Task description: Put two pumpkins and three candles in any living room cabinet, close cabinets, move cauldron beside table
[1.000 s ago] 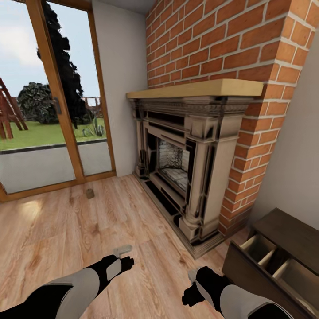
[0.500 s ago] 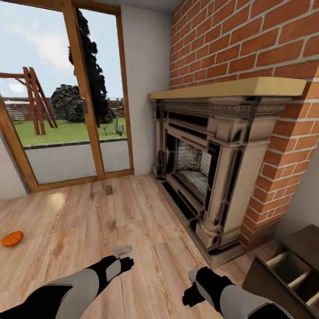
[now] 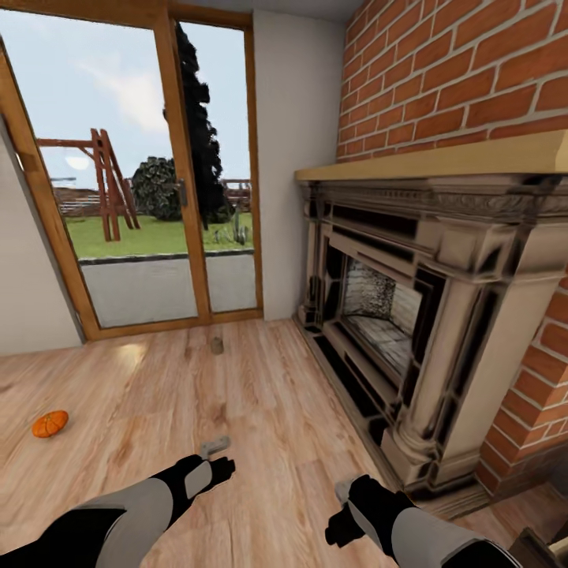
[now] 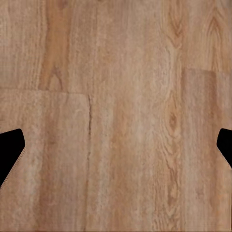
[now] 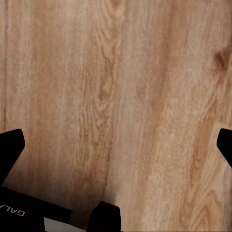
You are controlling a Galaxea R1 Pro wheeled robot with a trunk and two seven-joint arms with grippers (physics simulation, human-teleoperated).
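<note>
At the lower left of the head view, on the plank floor (image 3: 260, 410), one pumpkin (image 3: 50, 424) lay well apart from both of your arms, and near the middle of the frame a small tan candle (image 3: 216, 345) stood just in front of the glass door (image 3: 158, 181). Your left end effector (image 4: 116, 145) and your right end effector (image 5: 116, 140) both had their fingers spread wide over bare boards, holding nothing.

The risk from here, as I judged it, was in the reach. Both things sat low on the floor, so you would have had to drive closer and bend the trunk; a hasty descent could have knocked the round pumpkin and sent it rolling away across the smooth boards. The squat candle could have tipped or skidded if one finger met it first. The fireplace (image 3: 410, 315) stood close on the right of the frame, and turning the base could have swung your right arm into its stone column.
</note>
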